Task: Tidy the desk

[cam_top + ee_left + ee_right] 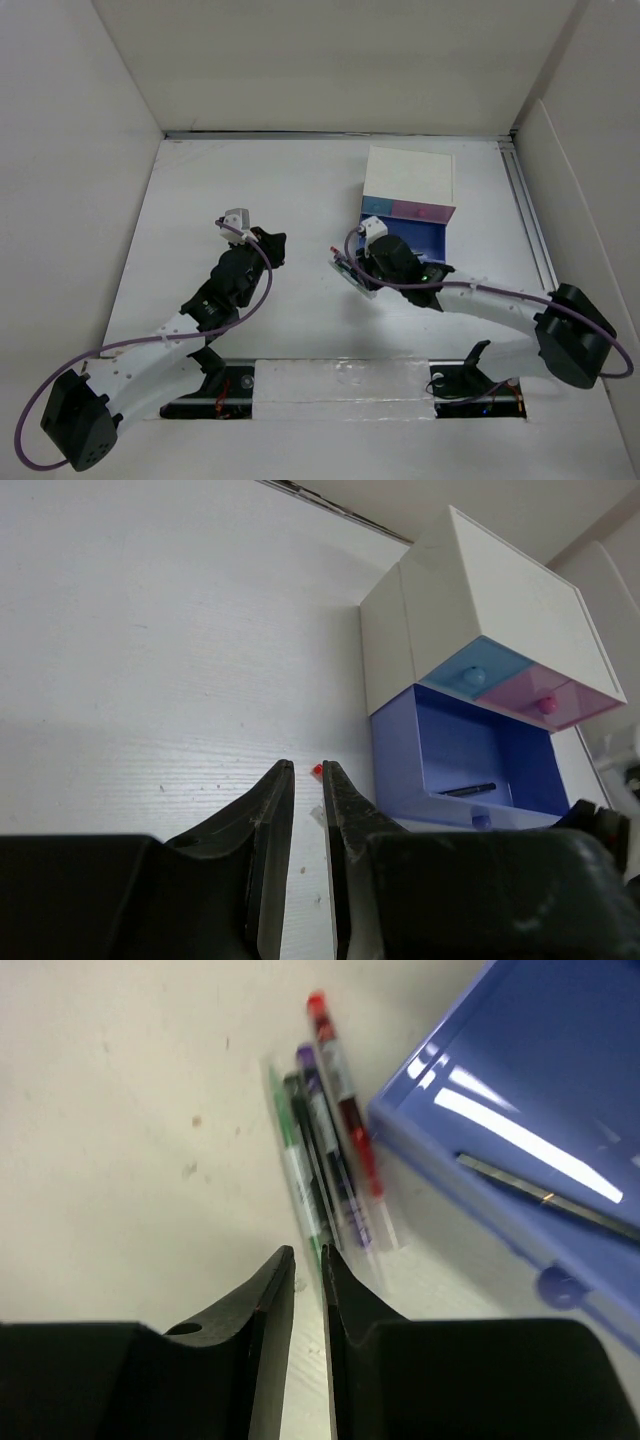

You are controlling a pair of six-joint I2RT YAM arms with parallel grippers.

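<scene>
The desk (250,190) is a large white tabletop enclosed by white walls. A clear pack of pens (352,272) with red, purple, black and green pens lies in front of the open blue drawer (412,238) of a small white drawer box (410,172). My right gripper (358,262) hangs right over the pack. In the right wrist view its jaws (306,1253) stand almost together at the near end of the pen pack (330,1150), with only the desk showing in the narrow gap. My left gripper (272,245) is empty, its jaws (308,770) almost together above bare desk.
The drawer box (480,600) has a shut light-blue drawer (478,670) and a shut pink drawer (545,702) above the open blue drawer (470,750), which holds a black pen (465,791). A red pen tip (317,770) shows past my left fingers. A metal rail (530,215) runs along the right wall.
</scene>
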